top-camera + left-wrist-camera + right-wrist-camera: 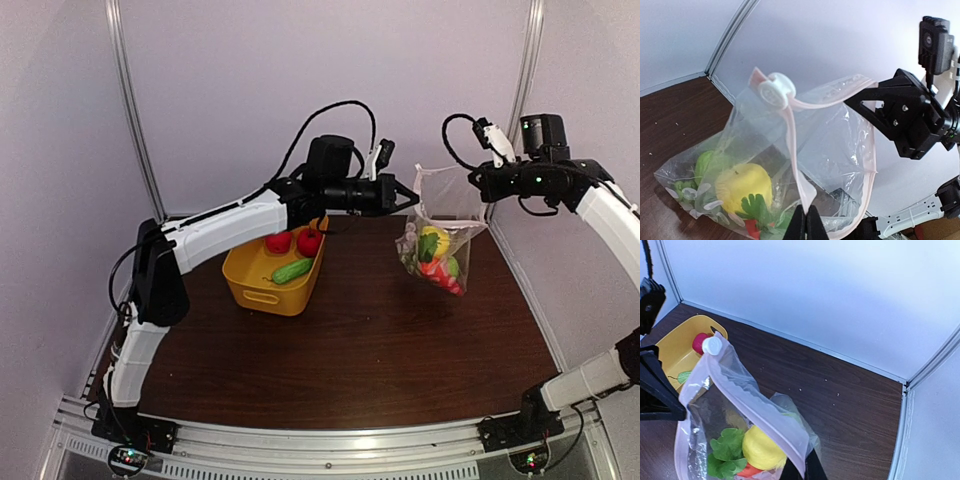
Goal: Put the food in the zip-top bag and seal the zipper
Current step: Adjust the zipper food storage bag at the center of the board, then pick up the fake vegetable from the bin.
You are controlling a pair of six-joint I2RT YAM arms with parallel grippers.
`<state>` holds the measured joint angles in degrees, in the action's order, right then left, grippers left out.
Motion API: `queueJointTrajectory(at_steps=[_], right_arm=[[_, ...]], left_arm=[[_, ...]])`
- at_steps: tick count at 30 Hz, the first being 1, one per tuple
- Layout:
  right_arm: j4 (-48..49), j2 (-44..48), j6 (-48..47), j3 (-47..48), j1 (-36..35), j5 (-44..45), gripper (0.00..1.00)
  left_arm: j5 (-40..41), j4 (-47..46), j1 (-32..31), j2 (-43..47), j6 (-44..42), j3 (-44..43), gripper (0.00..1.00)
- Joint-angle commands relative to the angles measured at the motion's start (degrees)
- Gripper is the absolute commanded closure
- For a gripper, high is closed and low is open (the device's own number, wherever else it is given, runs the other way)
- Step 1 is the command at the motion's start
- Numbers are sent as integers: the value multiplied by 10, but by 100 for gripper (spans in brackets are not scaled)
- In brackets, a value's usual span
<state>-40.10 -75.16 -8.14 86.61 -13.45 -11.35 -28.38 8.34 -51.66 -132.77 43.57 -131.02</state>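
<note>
The zip-top bag hangs at the table's 2 o'clock. Its long axis is upright, its mouth points toward 12, and the food sits at the bottom. The left gripper and right gripper each pinch the zipper.

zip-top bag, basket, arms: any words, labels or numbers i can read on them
No text can be read in any view.
The zip-top bag carries only pale printed shapes, no letters.
The yellow basket, left arm and right arm show no legible label.

Left pincer tight on zipper
</note>
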Motion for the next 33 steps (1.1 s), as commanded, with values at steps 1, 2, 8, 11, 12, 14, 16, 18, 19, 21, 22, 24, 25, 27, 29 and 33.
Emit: queueJointTrajectory(at_steps=[1,2,8,11,12,14,16,18,19,21,22,24,25,27,29,33], right_arm=[[22,12,-2,-74,-15,-38,100],[26,19,-9,-101,-19,-41,100],[7,42,-32,-156,-29,-143,100],[14,46,-11,-148,-29,-148,100],[16,46,-9,-145,-29,-149,100],[21,48,-6,-144,-29,-149,100],[22,44,-4,-141,-29,-154,100],[19,39,-6,-136,-29,-161,100],[19,37,-6,-134,-29,-163,100],[25,37,-6,-133,-29,-167,100],[31,38,-6,-136,-29,-168,100],[45,40,-3,-147,-29,-168,100],[51,41,-2,-153,-29,-168,100],[55,45,-2,-167,-28,-166,100],[66,62,1,-194,-23,-165,100],[106,112,3,-259,-17,-165,100]], left_arm=[[-21,-17,-12,1,18,60,100],[-22,-14,-12,6,14,74,100],[-9,17,-11,61,-38,114,80],[6,56,-10,89,-78,110,45],[21,72,-8,102,-92,115,38],[63,98,-2,133,-116,136,28],[96,116,11,167,-136,179,20],[126,138,33,195,-152,214,15],[142,153,46,205,-160,227,14],[182,193,76,214,-177,245,13],[207,212,91,214,-184,252,13],[261,235,117,214,-209,267,13],[298,245,126,212,-216,272,13],[347,251,135,207,-237,280,13],[380,251,140,200,-250,284,13],[395,272,152,165,-269,262,12]])
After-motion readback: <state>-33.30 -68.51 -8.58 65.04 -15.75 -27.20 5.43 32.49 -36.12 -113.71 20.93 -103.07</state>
